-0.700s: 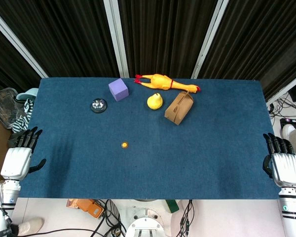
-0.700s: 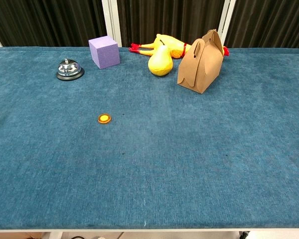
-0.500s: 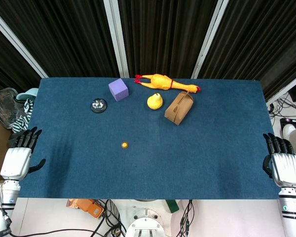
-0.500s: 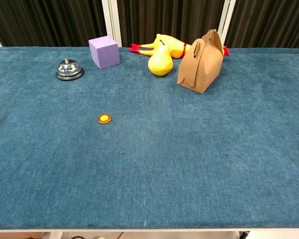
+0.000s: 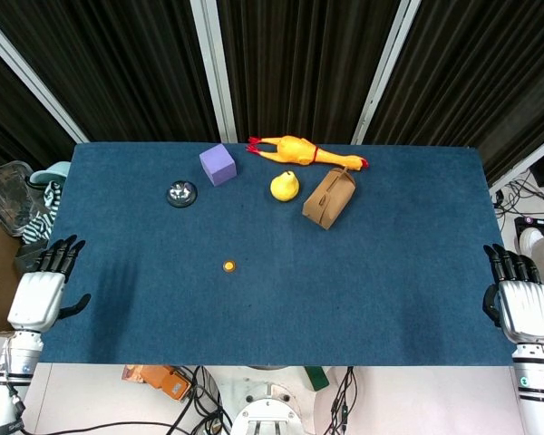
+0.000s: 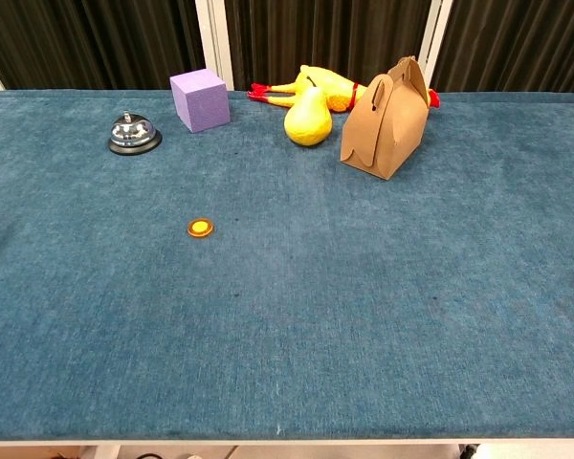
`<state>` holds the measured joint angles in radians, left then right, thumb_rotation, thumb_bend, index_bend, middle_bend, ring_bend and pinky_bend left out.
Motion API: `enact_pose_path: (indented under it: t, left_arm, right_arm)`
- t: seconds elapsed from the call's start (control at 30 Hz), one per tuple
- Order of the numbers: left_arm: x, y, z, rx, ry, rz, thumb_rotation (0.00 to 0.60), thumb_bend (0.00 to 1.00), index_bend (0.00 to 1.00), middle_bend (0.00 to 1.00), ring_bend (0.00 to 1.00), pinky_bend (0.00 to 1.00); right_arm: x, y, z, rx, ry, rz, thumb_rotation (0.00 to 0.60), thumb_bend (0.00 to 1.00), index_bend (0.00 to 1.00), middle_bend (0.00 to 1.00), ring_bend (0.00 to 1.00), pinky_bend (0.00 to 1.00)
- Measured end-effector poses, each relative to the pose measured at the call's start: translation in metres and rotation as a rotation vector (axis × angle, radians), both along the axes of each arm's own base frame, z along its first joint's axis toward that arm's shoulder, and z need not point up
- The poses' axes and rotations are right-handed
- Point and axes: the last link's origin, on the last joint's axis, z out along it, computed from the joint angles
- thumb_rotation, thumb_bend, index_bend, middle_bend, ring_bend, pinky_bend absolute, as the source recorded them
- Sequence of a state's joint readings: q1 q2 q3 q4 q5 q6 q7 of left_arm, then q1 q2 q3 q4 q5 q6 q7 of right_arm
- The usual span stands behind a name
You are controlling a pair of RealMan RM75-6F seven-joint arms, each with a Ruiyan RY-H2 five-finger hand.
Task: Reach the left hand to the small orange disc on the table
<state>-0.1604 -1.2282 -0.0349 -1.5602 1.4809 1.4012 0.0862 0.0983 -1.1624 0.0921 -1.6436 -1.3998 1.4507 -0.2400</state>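
Note:
The small orange disc [image 5: 228, 265] [image 6: 200, 228] lies flat on the blue table, left of centre. My left hand [image 5: 43, 288] hovers at the table's left edge with its fingers apart and nothing in it, far to the left of the disc. At the right edge sits my right hand [image 5: 519, 299], also holding nothing, fingers half curled. Neither hand shows in the chest view.
Along the back stand a silver bell [image 5: 181, 192], a purple cube [image 5: 218, 164], a yellow pear [image 5: 285, 186], a rubber chicken [image 5: 301, 150] and a brown paper box [image 5: 329, 198]. Boxes and cloth [image 5: 18, 204] sit beyond the left edge.
My left hand has shifted slightly to the right, toward the table edge. The right hand and the objects have not moved.

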Motion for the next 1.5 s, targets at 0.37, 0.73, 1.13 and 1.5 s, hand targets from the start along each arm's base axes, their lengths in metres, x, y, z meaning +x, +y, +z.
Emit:
enact_pose_path:
  t: [0.37, 0.73, 1.13, 1.5]
  left_arm:
    - [0.061, 0.009, -0.063, -0.286, -0.165, -0.216, 0.600, 0.21, 0.06, 0.00, 0.00, 0.14]
    - [0.122, 0.063, -0.116, -0.386, -0.230, -0.308, 0.600, 0.19, 0.13, 0.00, 0.00, 0.14]
    - [0.138, 0.106, -0.156, -0.451, -0.180, -0.278, 0.600, 0.18, 0.21, 0.00, 0.00, 0.14]
    - [0.156, 0.123, -0.176, -0.477, -0.180, -0.295, 0.600, 0.18, 0.35, 0.00, 0.00, 0.14]
  right_arm:
    - [-0.001, 0.001, 0.001, -0.007, -0.005, -0.006, 0.600, 0.92, 0.14, 0.15, 0.17, 0.16]
    - [-0.001, 0.000, 0.001, -0.004, -0.006, -0.007, 0.600, 0.92, 0.14, 0.15, 0.17, 0.16]
    - [-0.002, -0.001, 0.001, -0.005, -0.008, -0.013, 0.600, 0.92, 0.14, 0.15, 0.17, 0.16]
    - [-0.002, -0.002, 0.001, -0.004, -0.012, -0.016, 0.600, 0.92, 0.14, 0.15, 0.17, 0.16]
